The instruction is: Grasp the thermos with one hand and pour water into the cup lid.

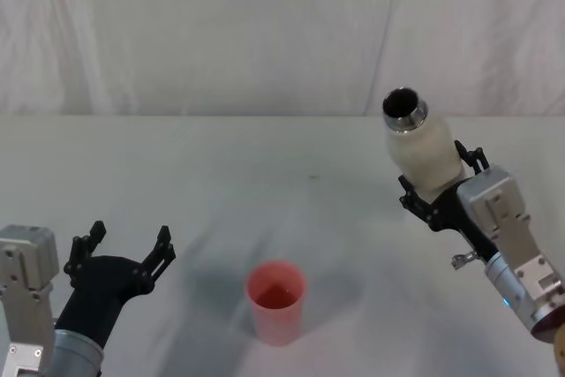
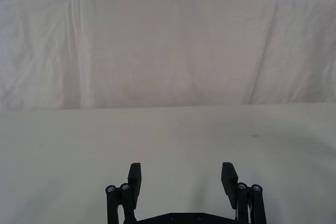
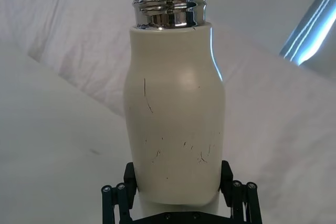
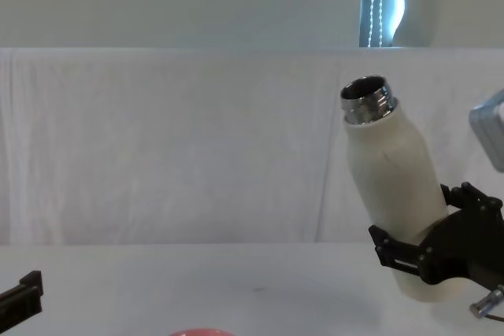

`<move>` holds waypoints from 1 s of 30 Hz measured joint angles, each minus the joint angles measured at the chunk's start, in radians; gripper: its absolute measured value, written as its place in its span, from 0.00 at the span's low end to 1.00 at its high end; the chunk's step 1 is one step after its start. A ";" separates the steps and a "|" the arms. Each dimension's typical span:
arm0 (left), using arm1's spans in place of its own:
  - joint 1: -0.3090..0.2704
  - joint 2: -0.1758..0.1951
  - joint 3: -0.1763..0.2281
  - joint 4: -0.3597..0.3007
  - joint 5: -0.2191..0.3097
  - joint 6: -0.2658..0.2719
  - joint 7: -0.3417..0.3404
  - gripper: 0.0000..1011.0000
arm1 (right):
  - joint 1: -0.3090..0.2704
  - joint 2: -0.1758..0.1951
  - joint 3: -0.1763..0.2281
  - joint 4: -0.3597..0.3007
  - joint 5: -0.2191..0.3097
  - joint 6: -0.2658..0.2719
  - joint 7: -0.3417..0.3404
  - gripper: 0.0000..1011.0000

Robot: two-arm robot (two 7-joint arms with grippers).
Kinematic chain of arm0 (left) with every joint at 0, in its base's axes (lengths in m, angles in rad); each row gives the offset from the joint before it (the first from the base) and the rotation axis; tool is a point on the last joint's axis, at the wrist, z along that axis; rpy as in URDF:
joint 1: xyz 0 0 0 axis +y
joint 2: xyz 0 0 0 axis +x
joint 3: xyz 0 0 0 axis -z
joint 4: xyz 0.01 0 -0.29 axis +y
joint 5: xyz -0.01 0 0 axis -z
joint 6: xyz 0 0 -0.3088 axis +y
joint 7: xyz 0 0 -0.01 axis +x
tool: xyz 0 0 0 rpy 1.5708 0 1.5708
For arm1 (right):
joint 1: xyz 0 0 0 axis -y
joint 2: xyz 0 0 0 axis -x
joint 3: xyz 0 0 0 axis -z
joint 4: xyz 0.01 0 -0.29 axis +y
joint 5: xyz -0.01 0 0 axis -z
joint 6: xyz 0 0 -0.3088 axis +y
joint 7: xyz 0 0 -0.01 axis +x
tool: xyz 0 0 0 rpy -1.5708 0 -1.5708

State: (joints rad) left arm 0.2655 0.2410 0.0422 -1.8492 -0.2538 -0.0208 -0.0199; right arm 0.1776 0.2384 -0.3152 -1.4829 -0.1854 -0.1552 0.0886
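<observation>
The cream-white thermos (image 1: 424,149) with its open steel neck (image 1: 404,109) is held in the air at the right, tilted so its mouth leans toward the left. My right gripper (image 1: 439,192) holds its lower body; in the right wrist view the thermos (image 3: 175,124) stands between the black fingers (image 3: 128,178), and the chest view shows the thermos (image 4: 394,186) lifted off the table. The pink-red cup lid (image 1: 276,300) stands upright on the table in front of me, left of and below the thermos mouth. My left gripper (image 1: 124,252) rests open at the near left, its fingers (image 2: 135,178) spread.
A white cloth hangs as a backdrop (image 1: 265,33) behind the table. The cup lid's rim (image 4: 201,333) peeks in at the chest view's lower edge.
</observation>
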 joint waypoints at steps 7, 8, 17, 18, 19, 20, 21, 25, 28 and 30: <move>0.000 0.000 0.000 0.000 0.000 0.000 0.000 0.99 | -0.022 0.008 -0.005 -0.007 -0.075 -0.058 -0.024 0.95; 0.000 0.000 0.000 0.000 0.000 0.000 0.000 0.99 | -0.026 0.009 -0.004 -0.009 -0.078 -0.061 -0.024 0.95; 0.000 0.000 0.000 0.000 0.000 0.000 0.000 0.99 | -0.074 0.028 0.004 -0.064 -0.139 -0.077 -0.016 0.95; 0.000 0.000 0.000 0.000 0.000 0.000 0.000 0.99 | -0.077 0.029 0.004 -0.068 -0.146 -0.076 -0.016 0.95; 0.000 0.000 0.000 0.000 0.000 0.000 0.000 0.99 | -0.084 0.032 0.004 -0.076 -0.159 -0.072 -0.016 0.95; 0.000 0.000 0.000 0.000 0.000 0.000 0.000 0.99 | -0.091 0.035 0.004 -0.084 -0.174 -0.067 -0.018 0.95; 0.000 0.000 0.000 0.000 0.000 0.000 0.000 0.99 | -0.094 0.036 0.003 -0.087 -0.182 -0.066 -0.019 0.95; 0.000 0.000 0.000 0.000 0.000 0.000 0.000 0.99 | -0.108 0.044 -0.002 -0.101 -0.223 -0.060 -0.029 0.95; 0.000 0.000 0.000 0.000 0.000 0.000 0.000 0.99 | -0.115 0.050 -0.009 -0.106 -0.256 -0.060 -0.041 0.95; 0.000 0.000 0.000 0.000 0.000 0.000 0.000 0.99 | -0.120 0.055 -0.017 -0.109 -0.291 -0.060 -0.057 0.95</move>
State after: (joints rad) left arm 0.2655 0.2409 0.0421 -1.8492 -0.2538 -0.0207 -0.0199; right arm 0.0573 0.2935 -0.3317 -1.5919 -0.4759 -0.2152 0.0313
